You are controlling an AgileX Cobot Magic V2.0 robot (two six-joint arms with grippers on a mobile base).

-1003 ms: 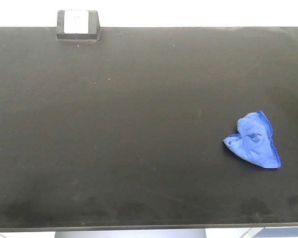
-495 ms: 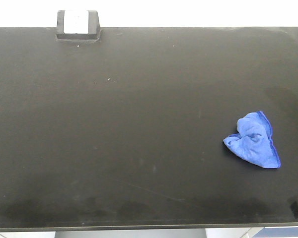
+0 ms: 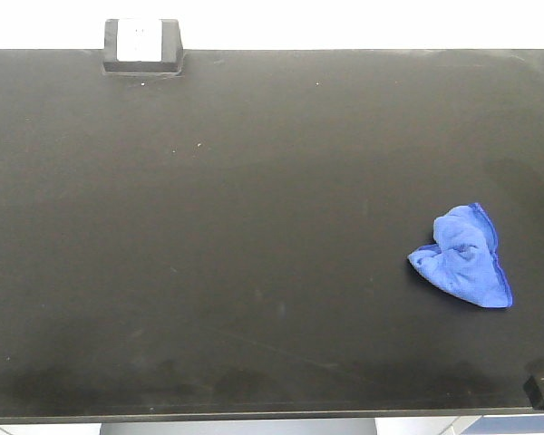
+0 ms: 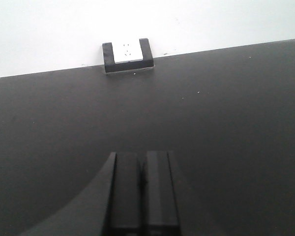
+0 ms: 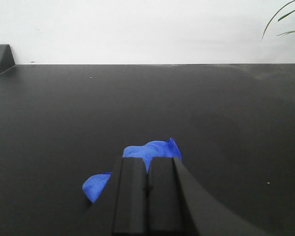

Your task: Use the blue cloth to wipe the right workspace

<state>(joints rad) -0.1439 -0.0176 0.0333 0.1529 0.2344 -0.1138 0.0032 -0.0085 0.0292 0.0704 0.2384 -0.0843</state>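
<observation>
While the blue cloth (image 3: 462, 256) lies crumpled on the counter (image 3: 254, 227), far from the black box (image 3: 142, 45), the right gripper (image 5: 147, 189), clenched and empty, looks just short of it; soft and light, probably best pinched at its raised fold.

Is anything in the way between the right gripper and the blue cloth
Nothing visible. The right gripper, fingers together, points straight at the blue cloth, with only bare black countertop between them.
</observation>
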